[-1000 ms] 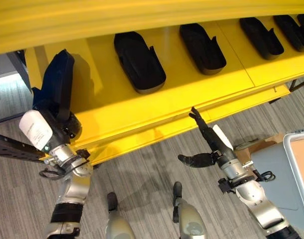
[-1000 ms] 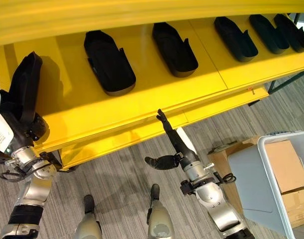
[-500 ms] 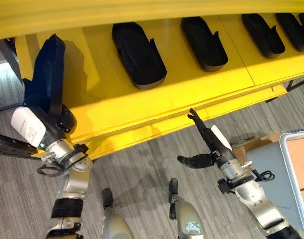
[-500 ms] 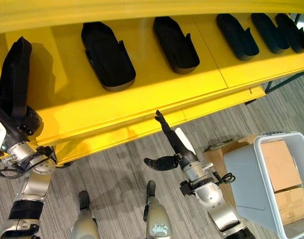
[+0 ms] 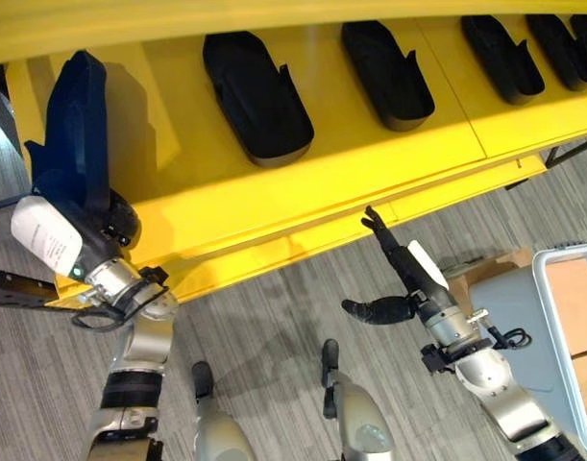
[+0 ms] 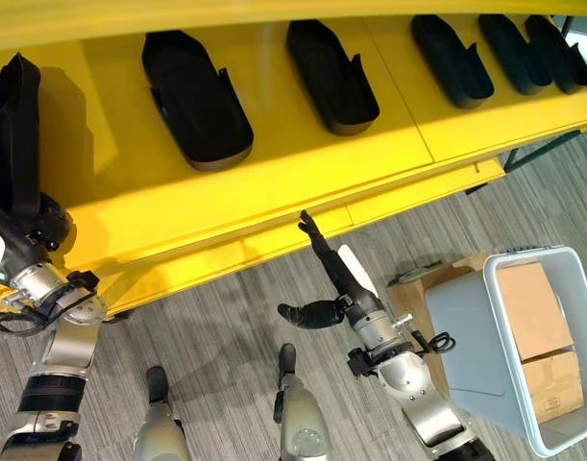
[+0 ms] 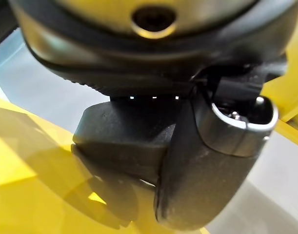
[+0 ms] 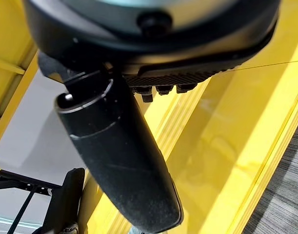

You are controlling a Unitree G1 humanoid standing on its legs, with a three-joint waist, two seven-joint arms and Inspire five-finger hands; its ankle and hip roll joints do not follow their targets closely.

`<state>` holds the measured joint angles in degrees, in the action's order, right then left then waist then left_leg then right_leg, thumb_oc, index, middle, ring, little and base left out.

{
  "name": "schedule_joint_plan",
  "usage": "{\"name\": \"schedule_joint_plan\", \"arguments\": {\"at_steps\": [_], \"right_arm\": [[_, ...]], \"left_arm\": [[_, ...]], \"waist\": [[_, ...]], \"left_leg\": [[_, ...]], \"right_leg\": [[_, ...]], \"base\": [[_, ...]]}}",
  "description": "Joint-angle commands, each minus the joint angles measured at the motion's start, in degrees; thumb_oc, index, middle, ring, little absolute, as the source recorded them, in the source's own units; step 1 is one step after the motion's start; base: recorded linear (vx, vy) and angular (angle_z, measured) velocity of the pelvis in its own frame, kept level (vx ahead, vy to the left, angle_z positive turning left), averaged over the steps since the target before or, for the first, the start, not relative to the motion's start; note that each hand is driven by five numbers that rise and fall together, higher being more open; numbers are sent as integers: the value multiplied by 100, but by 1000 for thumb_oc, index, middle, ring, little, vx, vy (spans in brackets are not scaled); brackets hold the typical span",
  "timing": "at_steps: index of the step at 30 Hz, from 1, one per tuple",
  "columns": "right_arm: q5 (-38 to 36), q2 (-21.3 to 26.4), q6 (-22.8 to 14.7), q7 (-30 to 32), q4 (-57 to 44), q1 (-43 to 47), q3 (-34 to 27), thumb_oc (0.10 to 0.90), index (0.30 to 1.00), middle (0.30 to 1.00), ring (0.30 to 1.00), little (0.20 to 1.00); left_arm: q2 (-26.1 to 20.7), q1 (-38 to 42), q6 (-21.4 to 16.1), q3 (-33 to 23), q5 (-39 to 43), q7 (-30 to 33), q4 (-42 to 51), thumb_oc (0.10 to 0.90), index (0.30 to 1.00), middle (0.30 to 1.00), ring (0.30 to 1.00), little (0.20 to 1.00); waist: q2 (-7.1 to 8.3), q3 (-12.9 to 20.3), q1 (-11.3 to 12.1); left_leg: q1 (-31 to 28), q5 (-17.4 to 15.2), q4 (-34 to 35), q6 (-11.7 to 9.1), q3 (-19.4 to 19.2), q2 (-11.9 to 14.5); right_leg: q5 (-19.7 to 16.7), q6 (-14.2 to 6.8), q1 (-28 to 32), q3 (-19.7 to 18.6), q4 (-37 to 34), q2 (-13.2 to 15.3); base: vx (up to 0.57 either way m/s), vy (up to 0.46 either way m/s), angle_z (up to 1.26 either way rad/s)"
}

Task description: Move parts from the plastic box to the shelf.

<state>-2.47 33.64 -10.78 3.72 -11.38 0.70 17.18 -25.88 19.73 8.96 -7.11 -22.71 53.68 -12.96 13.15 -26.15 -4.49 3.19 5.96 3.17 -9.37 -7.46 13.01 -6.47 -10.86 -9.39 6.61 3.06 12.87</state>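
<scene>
A long black part [image 5: 70, 130] is tipped up on its long side over the far left of the yellow shelf [image 5: 370, 163]. My left hand [image 5: 109, 227] is shut on its near end. In the left wrist view my thumb [image 7: 202, 165] curls round the part [image 7: 124, 141] just above the yellow surface; I cannot tell whether it touches. Several similar black parts [image 5: 255, 96] [image 5: 389, 62] [image 6: 452, 48] lie in a row along the shelf. My right hand [image 5: 409, 275] is open and holds nothing, its straight fingers pointing at the shelf's front edge.
A grey plastic box [image 6: 471, 351] stands on the floor at the lower right, with cardboard boxes [image 6: 528, 298] inside. Between the held part and the nearest lying part there is bare shelf. Grey carpet lies below the shelf's front edge.
The whole view has shifted a little. My left hand has carried the black part slightly further left along the shelf. The right hand stays as it was.
</scene>
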Motion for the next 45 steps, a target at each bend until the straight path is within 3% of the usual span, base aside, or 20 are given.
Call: {"name": "schedule_joint_plan", "arguments": {"at_steps": [1,7,8,9,10,25,45], "right_arm": [[-284,116,-632,229,-878,327,-108,900,1000,1000,1000,1000],[-286,125,-621,225,-883,337,-116,900,1000,1000,1000,1000],[-309,140,-624,219,-898,340,-118,900,1000,1000,1000,1000],[-312,144,-618,218,-899,338,-120,900,1000,1000,1000,1000],[-322,163,-622,210,-907,342,-114,900,1000,1000,1000,1000],[-334,175,-587,163,-908,321,-186,900,1000,1000,1000,1000],[-259,117,-415,43,-890,164,-531,900,1000,1000,1000,1000]], "left_arm": [[-576,532,-217,-187,-138,353,118,400,300,300,300,300],[-568,512,-218,-184,-113,308,68,400,300,300,300,300],[-560,505,-225,-140,-95,246,68,561,525,525,525,525],[-553,507,-232,-125,-101,219,85,835,909,909,909,909],[-555,503,-224,-105,-118,204,98,900,1000,1000,1000,1000],[-692,458,-223,-19,-372,-125,253,900,1000,1000,1000,1000],[-776,14,-390,-364,-725,-769,1556,900,1000,1000,1000,1000]], "waist": [[198,426,-28],[198,416,-31],[203,390,-39],[200,379,-36],[202,368,-35],[153,323,-26],[-161,466,36]], "left_leg": [[-262,-351,-240,80,-124,235],[-258,-353,-248,85,-119,232],[-258,-359,-258,92,-111,228],[-262,-359,-262,93,-112,227],[-266,-359,-266,92,-109,231],[-296,-392,-305,97,-99,215],[-264,-435,-343,129,2,165]], "right_leg": [[569,-24,-519,-64,1117,198],[571,-21,-523,-67,1131,199],[579,-16,-521,-75,1142,199],[581,-14,-518,-74,1147,202],[580,-12,-513,-78,1152,201],[591,-16,-465,-91,1178,209],[598,-7,-352,-22,1134,243]], "base": [[0,0,0],[0,0,0],[0,0,0],[0,0,0],[0,0,0],[0,0,0],[0,0,0]]}}
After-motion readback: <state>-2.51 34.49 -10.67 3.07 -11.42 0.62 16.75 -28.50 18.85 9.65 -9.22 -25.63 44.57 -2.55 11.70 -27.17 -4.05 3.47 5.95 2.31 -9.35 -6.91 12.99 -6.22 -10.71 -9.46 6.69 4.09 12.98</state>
